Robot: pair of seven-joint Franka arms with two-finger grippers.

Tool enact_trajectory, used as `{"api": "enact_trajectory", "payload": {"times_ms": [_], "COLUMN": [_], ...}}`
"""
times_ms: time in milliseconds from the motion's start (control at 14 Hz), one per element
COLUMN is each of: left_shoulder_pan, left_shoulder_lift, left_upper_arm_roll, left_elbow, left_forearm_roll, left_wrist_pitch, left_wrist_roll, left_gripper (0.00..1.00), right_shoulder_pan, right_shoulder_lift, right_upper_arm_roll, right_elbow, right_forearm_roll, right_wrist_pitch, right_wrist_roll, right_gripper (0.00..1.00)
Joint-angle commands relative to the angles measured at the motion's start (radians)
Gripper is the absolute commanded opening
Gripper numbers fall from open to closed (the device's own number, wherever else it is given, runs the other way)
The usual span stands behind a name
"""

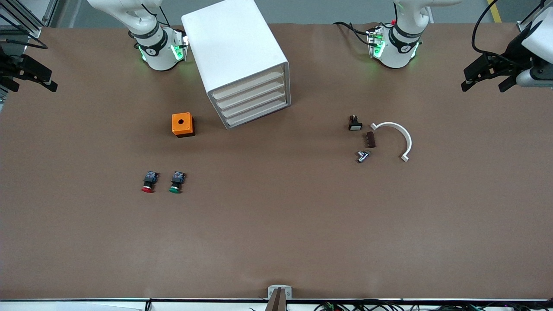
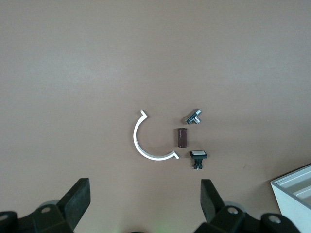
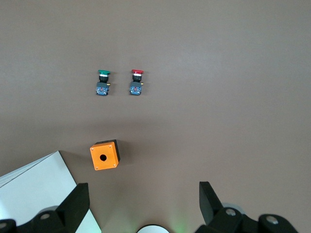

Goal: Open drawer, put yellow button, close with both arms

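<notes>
Drawer cabinet (image 1: 242, 56) stands between the two arm bases with all four drawers flush. No plainly yellow button shows; an orange box (image 1: 182, 124) with a holed top sits just beside the cabinet, toward the right arm's end. The scene fits either a button not yet stowed or one already shut inside. Left gripper (image 2: 146, 194) and right gripper (image 3: 143, 196) wait over their own ends of the table, fingers spread wide, holding nothing.
</notes>
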Motion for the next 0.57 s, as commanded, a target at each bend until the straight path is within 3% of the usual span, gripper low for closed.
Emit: {"api": "enact_trajectory", "payload": {"times_ms": [0,500], "left_shoulder_pan": [-0.009,-0.003], "left_shoulder_lift": [0.022,0.027], "left_upper_arm_roll": [0.0,-0.002], "left_elbow": [0.035,0.035], "left_forearm_roll": [0.029,0.037], "left_wrist_pitch": [-0.026,-0.024], "left_wrist_roll": [-0.012,-0.009], "left_gripper": [1.0,1.0], "right_shoulder_pan": [-0.006,-0.006], "right_shoulder_lift": [-0.027,-0.019], "right_upper_arm_roll": [0.012,0.012], "right_elbow": [-0.021,0.006], "right_forearm_roll": [-0.013,-0.013], "right_wrist_pitch": [-0.001,0.0], "right_wrist_roll": [-0.001,0.005], "right_gripper": [1.0,1.0]}}
